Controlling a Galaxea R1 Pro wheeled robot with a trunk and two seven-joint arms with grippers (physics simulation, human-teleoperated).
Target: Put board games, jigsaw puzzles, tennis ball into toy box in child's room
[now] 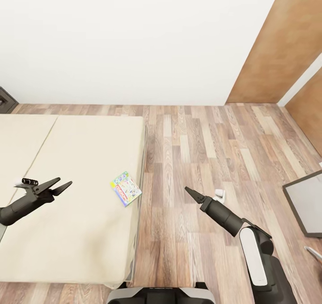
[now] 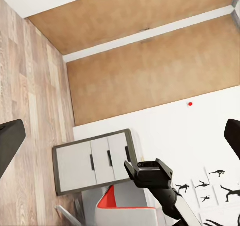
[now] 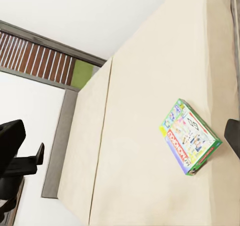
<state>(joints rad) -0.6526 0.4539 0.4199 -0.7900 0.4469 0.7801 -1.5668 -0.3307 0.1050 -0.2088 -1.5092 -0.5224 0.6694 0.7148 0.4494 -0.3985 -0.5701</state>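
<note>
One board game (image 1: pixel 125 188), a thin box with a green edge and a white-and-red printed cover, lies flat on the cream bed (image 1: pixel 76 160) close to its right edge. It lies tilted on the cover in the right wrist view, board game (image 3: pixel 190 136). My left gripper (image 1: pixel 62 185) hovers open over the bed, left of the game and apart from it. My right gripper (image 1: pixel 190 192) is over the floor to the game's right, its fingers (image 3: pixel 10 136) spread with nothing between them. The table, toy box, jigsaw puzzles and tennis ball are out of view.
Wood-plank floor (image 1: pixel 201 147) runs right of the bed, with a small white object (image 1: pixel 219 193) on it. A dark grey-topped cabinet (image 1: pixel 308 203) stands at the right edge; the left wrist view shows the cabinet (image 2: pixel 95 161) and baseball silhouettes (image 2: pixel 220 186). White wall behind.
</note>
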